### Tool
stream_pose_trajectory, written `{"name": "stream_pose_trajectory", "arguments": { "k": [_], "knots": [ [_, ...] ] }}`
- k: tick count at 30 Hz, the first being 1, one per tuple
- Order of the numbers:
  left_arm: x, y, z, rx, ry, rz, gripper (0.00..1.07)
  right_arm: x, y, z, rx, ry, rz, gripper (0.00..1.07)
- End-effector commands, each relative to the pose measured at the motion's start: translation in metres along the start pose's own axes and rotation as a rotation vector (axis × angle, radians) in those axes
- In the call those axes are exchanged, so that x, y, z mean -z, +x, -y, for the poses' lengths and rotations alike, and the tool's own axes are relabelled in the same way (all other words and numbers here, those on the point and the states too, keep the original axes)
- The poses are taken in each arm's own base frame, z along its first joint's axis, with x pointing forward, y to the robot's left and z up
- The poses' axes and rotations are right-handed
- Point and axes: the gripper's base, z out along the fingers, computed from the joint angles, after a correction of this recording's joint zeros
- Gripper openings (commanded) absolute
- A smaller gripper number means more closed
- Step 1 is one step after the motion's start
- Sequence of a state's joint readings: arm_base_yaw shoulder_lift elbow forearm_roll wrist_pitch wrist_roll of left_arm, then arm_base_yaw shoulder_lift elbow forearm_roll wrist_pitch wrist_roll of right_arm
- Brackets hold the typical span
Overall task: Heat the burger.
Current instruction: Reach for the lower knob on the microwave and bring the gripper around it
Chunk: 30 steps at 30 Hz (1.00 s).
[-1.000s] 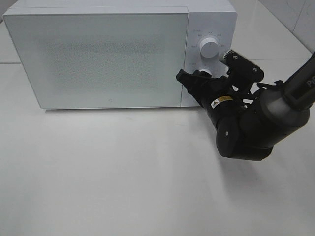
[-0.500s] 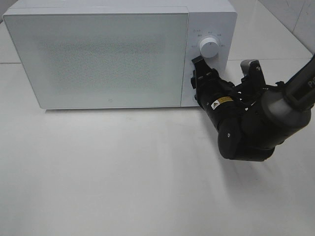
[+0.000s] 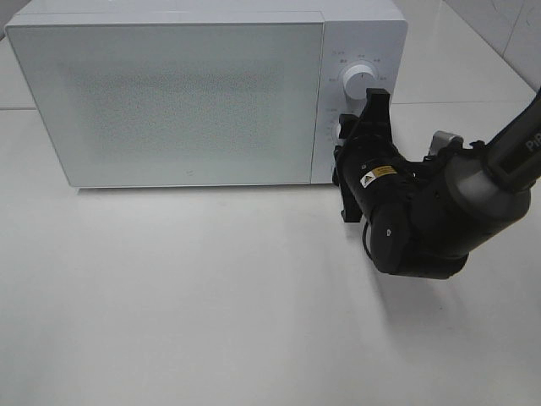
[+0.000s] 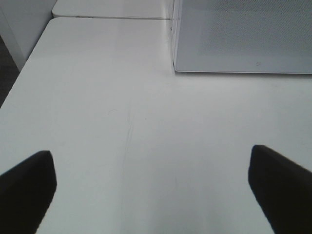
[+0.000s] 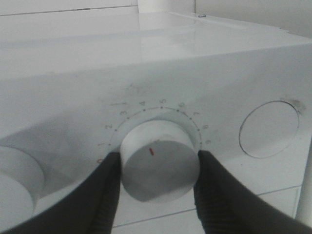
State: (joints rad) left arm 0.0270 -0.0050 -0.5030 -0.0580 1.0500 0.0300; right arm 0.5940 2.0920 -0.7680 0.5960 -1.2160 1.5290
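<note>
The microwave [image 3: 359, 34] is smooth white plastic, its door [image 3: 169, 101] finely speckled and matt. Its numbered knob [image 5: 158, 165] is smooth satin plastic. The counter [image 3: 211, 321] is glossy white.

I work over a white bench [image 3: 169, 321] with a soft sheen, under even, diffuse light (the shadows lying on it are soft-edged). A thin seam [image 3: 17, 108] splits it from a second slab behind. A pale tiled wall [image 3: 516, 25] with grey grout rises at the far right corner. Past the bench's rounded left edge, dark floor [image 4: 5, 73] shows.
</note>
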Motion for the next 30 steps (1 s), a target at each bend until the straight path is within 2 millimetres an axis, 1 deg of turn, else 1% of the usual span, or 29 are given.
{"name": "stream_pose_trajectory", "arguments": {
  "k": [1, 8, 11, 13, 16, 18, 20, 21, 22, 23, 24, 25, 26, 27, 28, 29, 30],
  "knots": [
    [0.0021, 0.0009, 0.0005, 0.010, 0.002, 0.030, 1.00, -0.0074, 0.0082, -0.0261, -0.089, -0.191, -0.036, 0.00],
    [0.0021, 0.0009, 0.0005, 0.010, 0.002, 0.030, 1.00, -0.0074, 0.0078, -0.0261, -0.089, -0.191, -0.033, 0.00],
    [0.0021, 0.0009, 0.0005, 0.010, 0.002, 0.030, 1.00, -0.0075, 0.0076, -0.0261, -0.055, -0.191, -0.028, 0.01],
    [0.0021, 0.0009, 0.0005, 0.010, 0.002, 0.030, 1.00, -0.0075, 0.0065, -0.0260, -0.049, -0.191, -0.014, 0.04],
    [0.0021, 0.0009, 0.0005, 0.010, 0.002, 0.030, 1.00, -0.0075, 0.0056, -0.0259, -0.050, -0.190, -0.004, 0.05],
    [0.0021, 0.0009, 0.0005, 0.010, 0.002, 0.030, 1.00, -0.0075, 0.0039, -0.0258, -0.053, -0.190, 0.015, 0.10],
    [0.0021, 0.0009, 0.0005, 0.010, 0.002, 0.030, 1.00, -0.0073, 0.0032, -0.0256, -0.052, -0.188, 0.021, 0.12],
    [0.0021, 0.0009, 0.0005, 0.010, 0.002, 0.030, 1.00, -0.0072, 0.0015, -0.0252, -0.051, -0.187, 0.038, 0.16],
    [0.0021, 0.0009, 0.0005, 0.010, 0.002, 0.030, 1.00, -0.0072, 0.0015, -0.0252, -0.051, -0.187, 0.038, 0.16],
    [0.0021, 0.0009, 0.0005, 0.010, 0.002, 0.030, 1.00, -0.0072, 0.0011, -0.0252, -0.051, -0.186, 0.043, 0.20],
    [0.0021, 0.0009, 0.0005, 0.010, 0.002, 0.030, 1.00, -0.0072, 0.0011, -0.0252, -0.051, -0.186, 0.043, 0.20],
    [0.0021, 0.0009, 0.0005, 0.010, 0.002, 0.030, 1.00, -0.0071, 0.0007, -0.0252, -0.044, -0.186, 0.047, 0.27],
    [0.0021, 0.0009, 0.0005, 0.010, 0.002, 0.030, 1.00, -0.0071, -0.0001, -0.0251, -0.040, -0.185, 0.057, 0.37],
    [0.0021, 0.0009, 0.0005, 0.010, 0.002, 0.030, 1.00, -0.0071, -0.0001, -0.0251, -0.040, -0.185, 0.057, 0.37],
    [0.0021, 0.0009, 0.0005, 0.010, 0.002, 0.030, 1.00, -0.0071, -0.0003, -0.0251, -0.038, -0.185, 0.059, 0.41],
    [0.0021, 0.0009, 0.0005, 0.010, 0.002, 0.030, 1.00, -0.0063, -0.0016, -0.0240, -0.032, -0.180, 0.066, 0.49],
    [0.0021, 0.0009, 0.0005, 0.010, 0.002, 0.030, 1.00, -0.0063, -0.0016, -0.0240, -0.032, -0.180, 0.066, 0.49]
  ]
}}
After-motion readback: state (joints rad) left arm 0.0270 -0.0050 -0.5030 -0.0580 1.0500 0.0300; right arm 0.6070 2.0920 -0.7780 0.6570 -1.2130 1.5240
